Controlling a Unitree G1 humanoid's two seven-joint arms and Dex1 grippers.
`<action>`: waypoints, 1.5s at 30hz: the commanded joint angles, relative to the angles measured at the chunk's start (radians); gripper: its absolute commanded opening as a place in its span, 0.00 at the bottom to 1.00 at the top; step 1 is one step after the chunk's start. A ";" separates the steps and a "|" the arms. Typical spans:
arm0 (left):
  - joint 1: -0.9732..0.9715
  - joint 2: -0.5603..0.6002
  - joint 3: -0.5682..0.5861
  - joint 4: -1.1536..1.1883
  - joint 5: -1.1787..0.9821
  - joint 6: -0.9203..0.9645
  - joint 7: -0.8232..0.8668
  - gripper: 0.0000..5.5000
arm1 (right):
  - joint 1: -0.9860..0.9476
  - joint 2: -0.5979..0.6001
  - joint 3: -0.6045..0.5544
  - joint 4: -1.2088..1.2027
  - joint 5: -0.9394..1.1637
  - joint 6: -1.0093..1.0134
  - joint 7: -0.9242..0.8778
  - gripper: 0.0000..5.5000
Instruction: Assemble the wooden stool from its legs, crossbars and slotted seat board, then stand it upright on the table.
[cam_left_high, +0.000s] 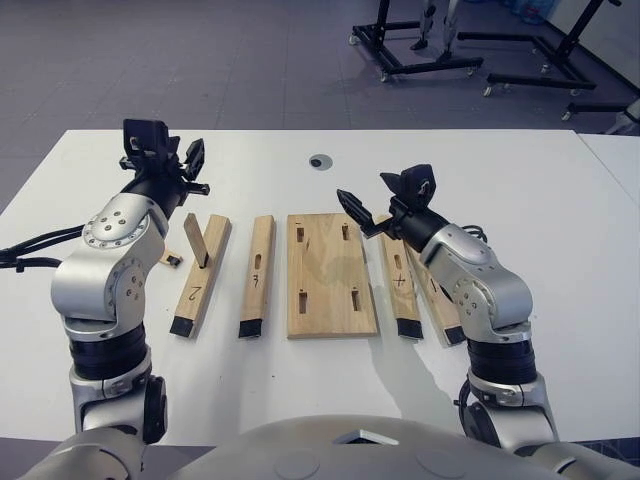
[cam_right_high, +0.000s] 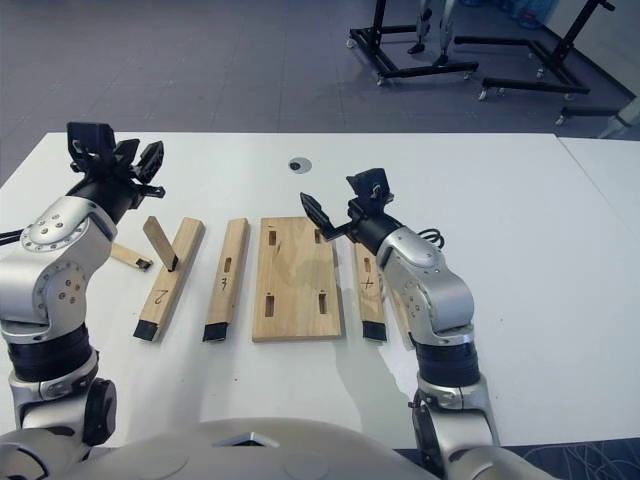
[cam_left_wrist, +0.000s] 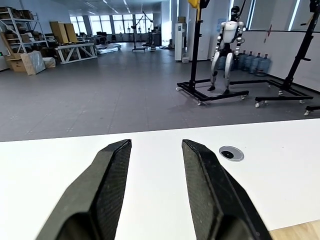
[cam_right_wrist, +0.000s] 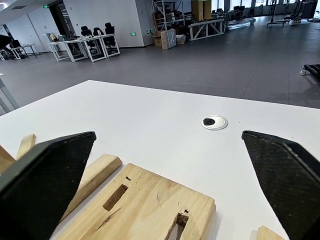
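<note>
On the bench (cam_left_high: 500, 180), left side: left end effector (cam_left_high: 160, 158) fingers apart, empty | crossbar (cam_left_high: 196, 240) slotted into one leg (cam_left_high: 200, 290), tilted | seat board (cam_left_high: 330, 275) flat, unjoined | right end effector (cam_left_high: 372, 198) spread wide over its far edge, empty | other legs (cam_left_high: 258, 270) loose; assembly barely started.

on the table (cam_left_high: 520, 200) the seat board (cam_left_high: 330, 275) lies between the left legs (cam_left_high: 258, 272) and the right legs (cam_left_high: 401, 288).

Bright, even light from ceiling strips (cam_left_wrist: 106, 3) — the white table (cam_left_high: 520, 200) gleams, shadows faint.
</note>
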 joint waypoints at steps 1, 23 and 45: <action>-0.053 -0.010 -0.014 0.015 0.029 -0.013 0.006 0.34 | -0.013 0.006 0.003 -0.001 -0.007 -0.006 -0.007 0.98; 0.008 -0.114 -0.005 0.292 0.103 -0.294 -0.010 0.34 | -0.046 -0.012 -0.010 -0.004 0.022 0.028 0.016 0.98; -0.205 0.016 0.118 0.039 -0.067 0.110 -0.040 0.34 | -0.042 0.008 -0.003 0.008 0.004 -0.005 -0.014 0.98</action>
